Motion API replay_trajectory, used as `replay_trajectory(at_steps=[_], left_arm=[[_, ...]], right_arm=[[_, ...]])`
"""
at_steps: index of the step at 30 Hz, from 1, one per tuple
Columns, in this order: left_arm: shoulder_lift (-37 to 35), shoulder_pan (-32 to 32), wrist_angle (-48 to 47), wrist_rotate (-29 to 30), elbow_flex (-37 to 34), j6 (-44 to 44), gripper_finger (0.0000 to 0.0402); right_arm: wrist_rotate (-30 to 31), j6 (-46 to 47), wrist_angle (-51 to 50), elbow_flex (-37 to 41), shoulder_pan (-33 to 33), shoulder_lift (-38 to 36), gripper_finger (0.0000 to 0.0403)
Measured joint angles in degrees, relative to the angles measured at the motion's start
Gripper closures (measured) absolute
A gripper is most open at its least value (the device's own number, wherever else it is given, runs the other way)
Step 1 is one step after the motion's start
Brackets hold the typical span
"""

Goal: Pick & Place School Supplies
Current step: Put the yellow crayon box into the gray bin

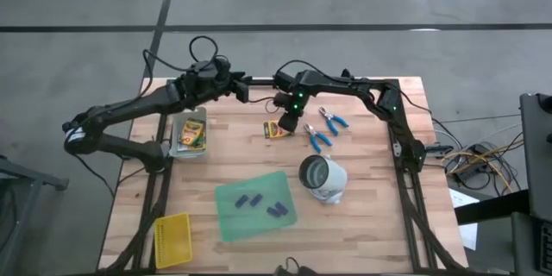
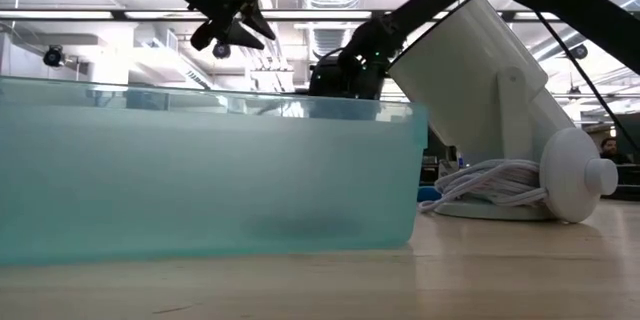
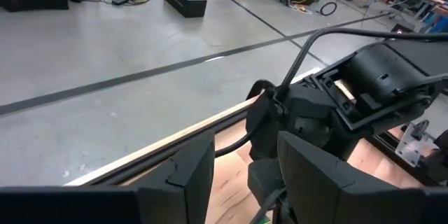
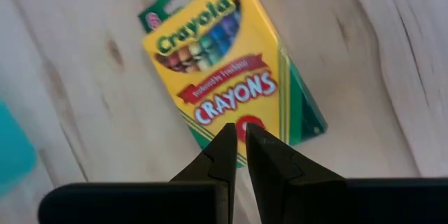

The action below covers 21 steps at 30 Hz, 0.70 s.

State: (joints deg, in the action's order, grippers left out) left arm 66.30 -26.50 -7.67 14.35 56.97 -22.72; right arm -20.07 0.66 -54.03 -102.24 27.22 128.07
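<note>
Directly above the crayon box (image 4: 234,77), the right gripper (image 4: 238,147) hung pinched together; descending so, it could shove it toward nine o'clock.

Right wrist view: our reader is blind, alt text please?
A yellow-and-green crayon box lies flat on the wooden table, directly below the right gripper, whose dark fingers are nearly shut just above it, holding nothing.

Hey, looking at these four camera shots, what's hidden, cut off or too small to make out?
- Low view: the teal tub fills the foreground, hiding the table behind it.
- Right wrist view: the right gripper covers the crayon box's near end.
- High view: the purple pieces are too small to count surely.
- Left wrist view: shows no supplies.
</note>
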Motion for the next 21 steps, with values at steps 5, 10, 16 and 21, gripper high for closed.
replay_trajectory(at_steps=[5,10,16,21], left_arm=[[0.0,0.0,0.0,0.1,0.0,0.0,0.0239],[0.0,0.0,-0.1,0.1,0.0,0.1,0.0239],[0.0,0.0,-0.1,0.1,0.0,1.2,0.0239],[0.0,0.0,-0.1,0.1,0.0,2.3,0.0239]], right_arm=[[2.3,2.7,-0.4,0.4,0.0,0.1,0.0372],[8.0,5.4,-1.8,0.4,-0.1,0.1,0.0372],[6.9,2.3,-2.7,0.4,-0.1,0.1,0.0372],[-2.1,-10.1,-2.3,0.4,-0.8,0.1,0.0372]])
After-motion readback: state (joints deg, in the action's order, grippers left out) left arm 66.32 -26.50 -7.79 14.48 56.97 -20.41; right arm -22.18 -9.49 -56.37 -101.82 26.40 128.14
